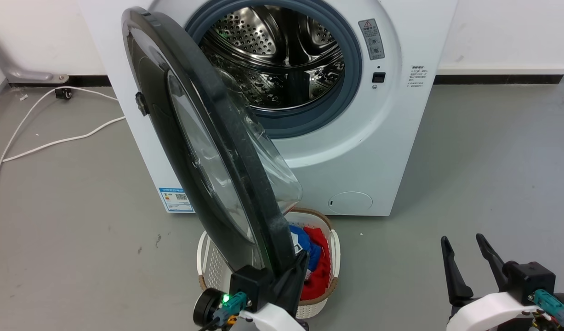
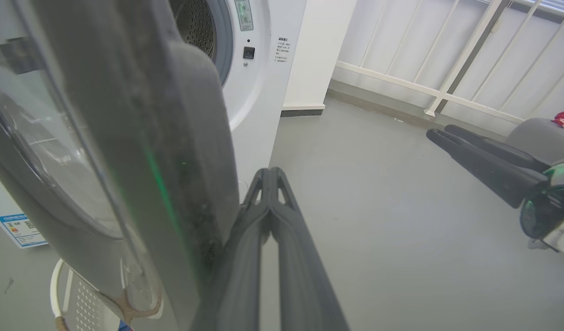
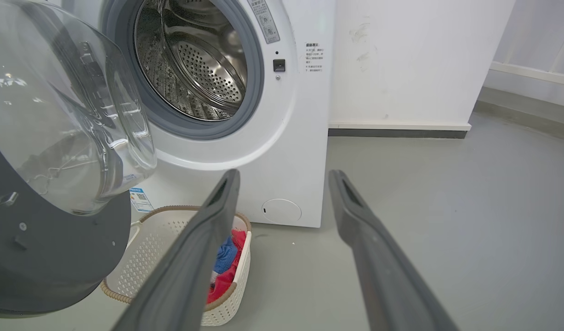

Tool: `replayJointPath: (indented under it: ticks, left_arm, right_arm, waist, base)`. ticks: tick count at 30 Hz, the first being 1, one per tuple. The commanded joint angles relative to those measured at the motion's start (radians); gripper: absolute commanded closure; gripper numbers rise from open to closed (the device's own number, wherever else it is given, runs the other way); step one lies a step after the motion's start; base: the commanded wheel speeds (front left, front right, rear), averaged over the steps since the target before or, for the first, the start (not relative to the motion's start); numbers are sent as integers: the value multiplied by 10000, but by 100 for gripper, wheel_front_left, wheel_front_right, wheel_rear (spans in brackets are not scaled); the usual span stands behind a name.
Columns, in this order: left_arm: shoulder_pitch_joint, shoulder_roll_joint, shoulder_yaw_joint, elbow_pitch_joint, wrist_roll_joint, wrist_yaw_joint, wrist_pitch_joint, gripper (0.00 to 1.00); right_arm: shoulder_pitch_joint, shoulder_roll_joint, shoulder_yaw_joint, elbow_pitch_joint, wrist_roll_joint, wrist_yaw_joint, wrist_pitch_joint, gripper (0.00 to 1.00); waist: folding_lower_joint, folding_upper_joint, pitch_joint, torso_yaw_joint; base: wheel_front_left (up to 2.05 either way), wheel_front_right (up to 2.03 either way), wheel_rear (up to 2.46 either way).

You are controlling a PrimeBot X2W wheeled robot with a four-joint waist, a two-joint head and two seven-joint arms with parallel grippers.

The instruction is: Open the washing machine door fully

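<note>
Opening step, approx halfway: the big round black-rimmed glass-bowl door (image 2: 125, 151) stands ajar off the white front-loading washing machine (image 1: 355, 151), rim touching the left claw (image 2: 270, 174) on its left. Claw pinched closed, empty. Right claw (image 1: 468, 250) spread, idle. Next, prob: shove rim leftward.

One high camera, two low ones — all turned toward the washing machine (image 1: 355, 151).
The head view looks steeply down, the door (image 1: 203, 151) swung toward 7 o'clock. The left wrist view sits close against that door's rim, and the right wrist view is low and farther back. All three share the drum (image 1: 282, 59) — and also share the basket (image 1: 334, 257).
</note>
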Motion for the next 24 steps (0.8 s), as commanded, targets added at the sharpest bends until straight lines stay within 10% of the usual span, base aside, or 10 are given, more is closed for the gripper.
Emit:
replayJointPath:
  ticks: [1, 24]
  left_arm:
    - [177, -13, 63, 29, -62, 103, -66, 100]
    - [1288, 677, 725, -865, -157, 1153, -250, 100]
  right_arm:
    - [-121, 37, 31, 46, -2, -2, -13, 0]
    - [-83, 38, -73, 284, 232, -2, -127, 0]
  waist:
    - [0, 0, -8, 0]
    - [0, 0, -183, 1006]
  base:
    - [0, 0, 0]
    - [0, 0, 0]
